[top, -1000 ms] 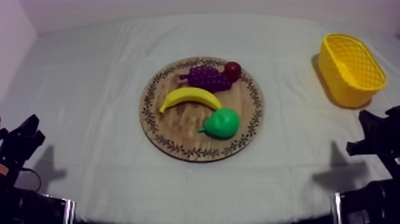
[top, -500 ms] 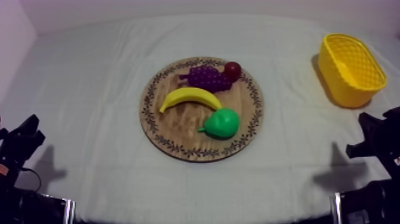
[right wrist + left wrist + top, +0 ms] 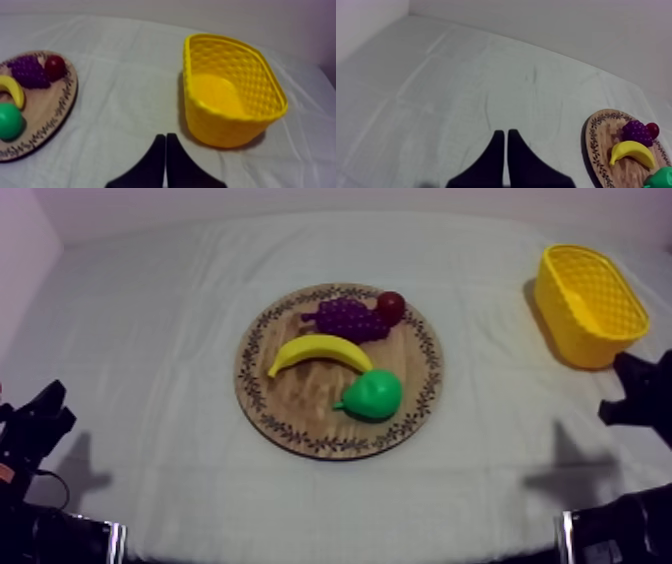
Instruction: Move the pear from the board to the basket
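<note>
change: the right gripper [image 3: 165, 137] was already raised and has now risen a little higher, just near of the yellow basket [image 3: 570, 328]. the fruit, the wooden board [image 3: 300, 403] and the left gripper [image 3: 503, 134] lie as they did a second ago.
meaning: i judge this the very start of the reach. the pear is untouched and the whole task is still to do.
right gripper: fingers pressed together in a narrow wedge, clenched on nothing, over bare cloth [image 3: 150, 338] just near of the basket.
left gripper: also clenched on nothing, at the near left, well apart from the board.
pear [image 3: 372, 395]: on the near right part of the board, inside the patterned rim, just beside the right tip of the banana [image 3: 318, 350]; i cannot tell whether they touch.
other fruit: grapes [image 3: 348, 318] and small red fruit [image 3: 390, 306] together at the far side of the board, apart from the pear.
basket: upright and empty at the far right, well apart from the board, close to the table's right edge.
open room: a bare stretch of cloth runs from board to basket. the pear's near and right sides are free, so an approach from there looks clear.
edges: likely risks are nudging the banana and catching the basket's rim.
</note>
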Available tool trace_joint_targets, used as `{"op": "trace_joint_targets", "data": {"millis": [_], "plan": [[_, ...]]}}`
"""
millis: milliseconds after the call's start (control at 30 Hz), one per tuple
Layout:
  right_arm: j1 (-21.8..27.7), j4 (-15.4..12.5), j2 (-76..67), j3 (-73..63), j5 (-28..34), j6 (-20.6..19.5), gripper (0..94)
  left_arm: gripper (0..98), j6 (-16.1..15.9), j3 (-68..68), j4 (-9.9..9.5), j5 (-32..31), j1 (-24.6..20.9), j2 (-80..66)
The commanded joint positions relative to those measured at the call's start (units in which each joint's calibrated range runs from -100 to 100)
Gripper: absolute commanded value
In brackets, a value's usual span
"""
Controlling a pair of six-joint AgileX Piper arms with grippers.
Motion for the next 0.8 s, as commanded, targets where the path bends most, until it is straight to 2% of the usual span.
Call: {"op": "trace_joint_targets", "data": {"millis": [0,133,400,600,767], "plan": [[-1.4,-0.1,9.9,-11.6,1.7,-0.7,1.9,0.1,0.0,-0.1,-0.01,0.0,0.0,0.0],[-3.3,-1.6,20.9,-25.8,5.9,-1.1,7.6,0.1,0.0,-0.1,-0.01,0.0,0.0,0.0],[-6.0,-7.3,37.5,-47.7,14.4,4.3,6.4,0.1,0.0,-0.1,-0.01,0.0,0.0,0.0],[-8.4,-11.8,47.0,-55.3,23.7,12.2,6.3,0.1,0.0,-0.1,-0.01,0.0,0.0,0.0],[-12.5,-13.7,53.8,-54.7,27.7,18.7,6.6,0.1,0.0,-0.1,-0.01,0.0,0.0,0.0]]}}
